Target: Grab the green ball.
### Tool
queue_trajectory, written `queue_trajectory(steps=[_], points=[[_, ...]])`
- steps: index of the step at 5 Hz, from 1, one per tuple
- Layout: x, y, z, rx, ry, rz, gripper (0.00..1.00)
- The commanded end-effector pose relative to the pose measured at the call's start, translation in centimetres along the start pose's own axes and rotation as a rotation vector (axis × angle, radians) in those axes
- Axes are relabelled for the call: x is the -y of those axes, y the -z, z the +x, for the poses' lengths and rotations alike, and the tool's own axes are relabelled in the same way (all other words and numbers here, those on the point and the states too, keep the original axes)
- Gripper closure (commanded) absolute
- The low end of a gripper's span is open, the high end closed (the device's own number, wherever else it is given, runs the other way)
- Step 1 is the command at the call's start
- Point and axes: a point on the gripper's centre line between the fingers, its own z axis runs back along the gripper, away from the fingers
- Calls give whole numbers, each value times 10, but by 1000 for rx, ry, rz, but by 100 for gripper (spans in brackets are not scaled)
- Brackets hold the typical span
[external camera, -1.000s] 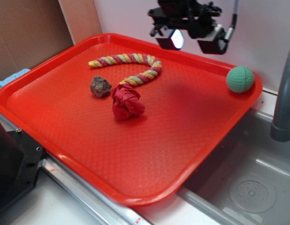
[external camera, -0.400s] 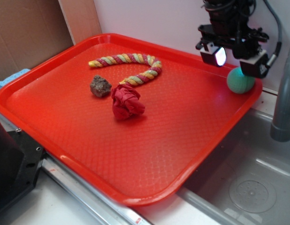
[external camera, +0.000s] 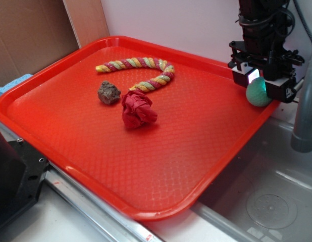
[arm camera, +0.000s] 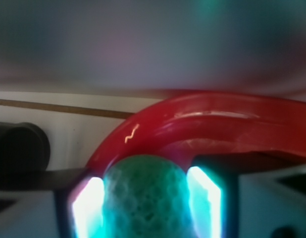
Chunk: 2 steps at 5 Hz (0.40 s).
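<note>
Toy kitchen setup around my arm, grey sink basin [external camera: 267, 196] with drain, grey faucet [external camera: 305, 108], red tray [external camera: 146, 166], cardboard backdrop [external camera: 30, 35]

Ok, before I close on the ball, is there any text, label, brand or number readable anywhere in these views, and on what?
None can be read in either view.
Tray, green ball, rope, red cloth, brown lump: no markings show.
Gripper: no legible label; only glowing pads either side of the ball in the blurred wrist view.
Red and white strip at the bottom edge: too small to tell if it carries text.
</note>
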Motion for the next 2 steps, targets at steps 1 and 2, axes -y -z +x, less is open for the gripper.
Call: queue_trajectory(steps=[1, 2], points=[[-7, -43, 10, 101, -77, -11, 100], [-19, -77, -3, 124, -123, -13, 100]])
